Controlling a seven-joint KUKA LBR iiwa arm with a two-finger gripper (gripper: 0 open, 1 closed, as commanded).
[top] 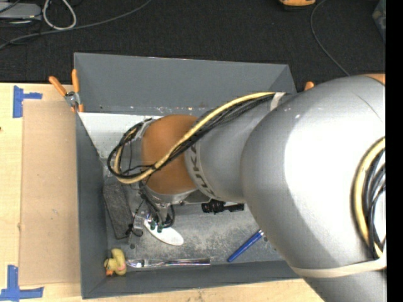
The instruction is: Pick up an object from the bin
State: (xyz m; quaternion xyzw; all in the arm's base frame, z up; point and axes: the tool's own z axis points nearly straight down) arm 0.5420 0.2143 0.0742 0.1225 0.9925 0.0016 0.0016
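Note:
My gripper [153,218] hangs low over the bin's left half, under the arm's orange cover. Right below it lies a white oval thing [167,235] with small green marks at its upper end; whether the gripper touches it is unclear. A dark grey flat pad [116,209] lies just left of the gripper, along the bin's left wall.
A small yellow rubber duck [115,261] sits in the front left corner, with a thin metal utensil [170,263] stretched out to its right along the front wall. A blue pen [245,246] lies at the front right. A black thing [221,206] shows under the arm.

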